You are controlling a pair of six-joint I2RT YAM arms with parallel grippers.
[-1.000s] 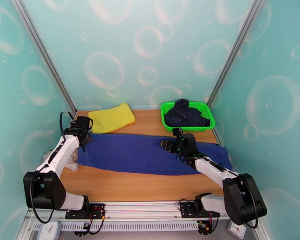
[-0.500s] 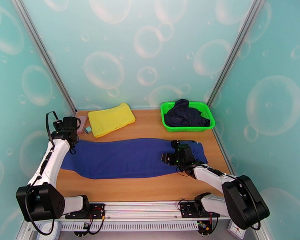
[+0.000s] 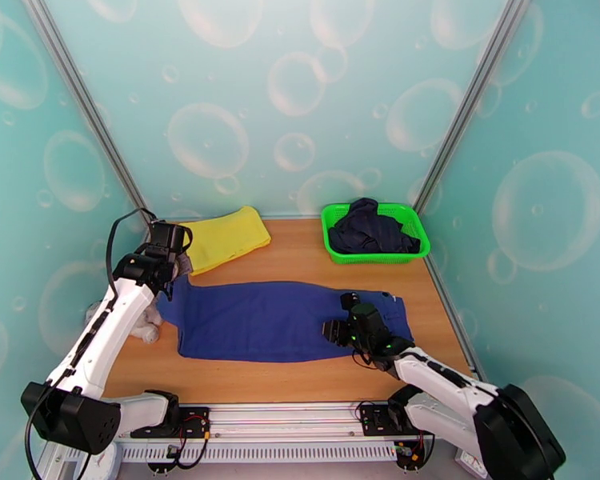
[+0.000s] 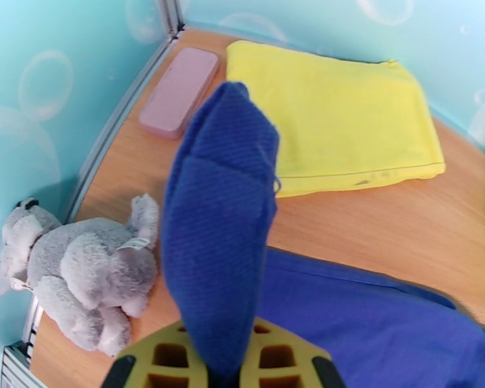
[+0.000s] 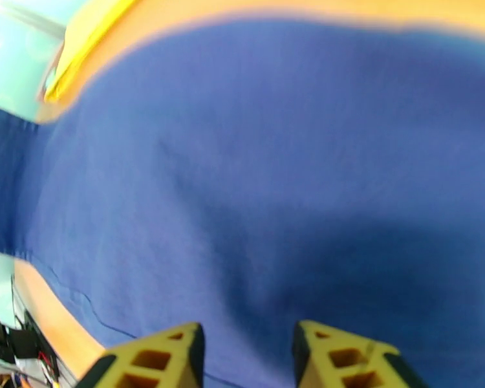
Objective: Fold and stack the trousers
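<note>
Mid-fold, my left gripper point(image 4: 220, 360) pinches the trousers point(image 3: 260, 322) by a leg end, my right gripper point(image 5: 246, 350) spread over the cloth; next, I'd carry that end across.

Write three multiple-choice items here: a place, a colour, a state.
1. The crumpled dark navy garment lies: A on a shelf; B in the green plastic basket; C on the floor.
2. The folded cloth at the wooden table's far left is: A red; B white; C yellow.
3. The left gripper is: A shut on the royal-blue cloth trousers; B open; C holding a cup.
B, it fills the basket; C, plainly yellow from above; A, blue cloth sits pinched between its fingers.
</note>
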